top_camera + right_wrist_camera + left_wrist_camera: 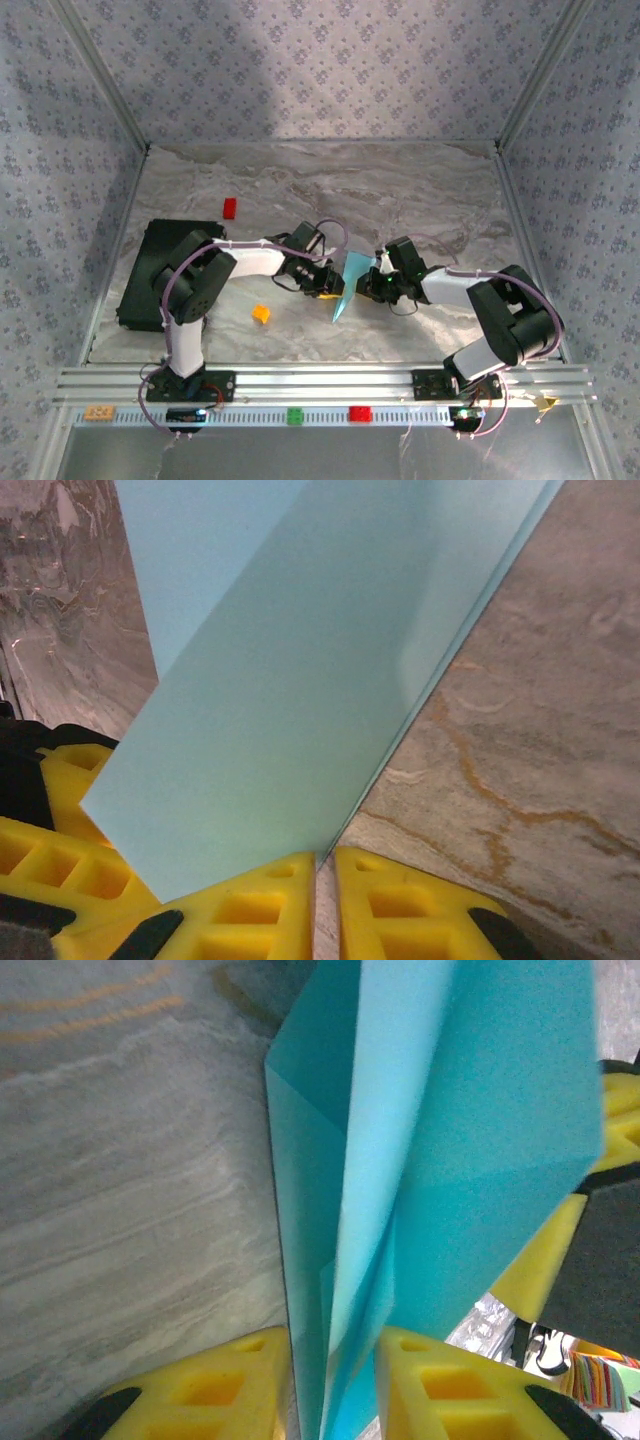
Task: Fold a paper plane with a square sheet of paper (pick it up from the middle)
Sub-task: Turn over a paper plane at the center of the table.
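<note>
Cyan and creased into a narrow pointed shape, the square sheet of paper [347, 287] is held edge-up over the middle of the worktop [400, 190], between both arms. The left hand [330, 1380] is clamped on its folded layers, and the right hand [325, 900] pinches its edge. A late fold seems underway. Next, one hand should hold while the other presses the crease.

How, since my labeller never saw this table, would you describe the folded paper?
On the marble table, look midway between the two arms. The folded paper is pinched between the left pincer and right pincer: a slim cyan wedge, larger than the orange block.
</note>
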Tool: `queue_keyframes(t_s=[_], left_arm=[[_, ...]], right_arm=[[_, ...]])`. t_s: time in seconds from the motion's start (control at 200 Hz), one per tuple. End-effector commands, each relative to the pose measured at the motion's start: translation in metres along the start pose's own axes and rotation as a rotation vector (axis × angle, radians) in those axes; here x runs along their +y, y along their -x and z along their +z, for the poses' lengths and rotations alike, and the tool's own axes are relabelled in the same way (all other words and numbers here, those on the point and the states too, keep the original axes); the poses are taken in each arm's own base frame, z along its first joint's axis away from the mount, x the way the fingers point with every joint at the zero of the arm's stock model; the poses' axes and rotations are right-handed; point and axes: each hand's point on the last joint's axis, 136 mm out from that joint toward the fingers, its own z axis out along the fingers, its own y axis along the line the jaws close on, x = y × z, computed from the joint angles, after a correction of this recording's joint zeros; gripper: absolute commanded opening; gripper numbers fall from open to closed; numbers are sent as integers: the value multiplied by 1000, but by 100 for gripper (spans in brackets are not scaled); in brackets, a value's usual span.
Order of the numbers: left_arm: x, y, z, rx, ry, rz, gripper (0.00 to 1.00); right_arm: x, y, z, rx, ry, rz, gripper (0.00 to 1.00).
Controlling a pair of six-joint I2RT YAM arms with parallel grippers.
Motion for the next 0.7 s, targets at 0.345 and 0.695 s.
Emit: queue_keyframes(t_s=[0.345, 0.695], left_arm=[[-11, -3, 9, 47, -64, 54, 26], [-18, 0, 3, 21, -65, 82, 10]], right_arm=[[-3, -10, 5, 41, 6, 18, 12], [0, -7, 4, 32, 17, 18, 12]])
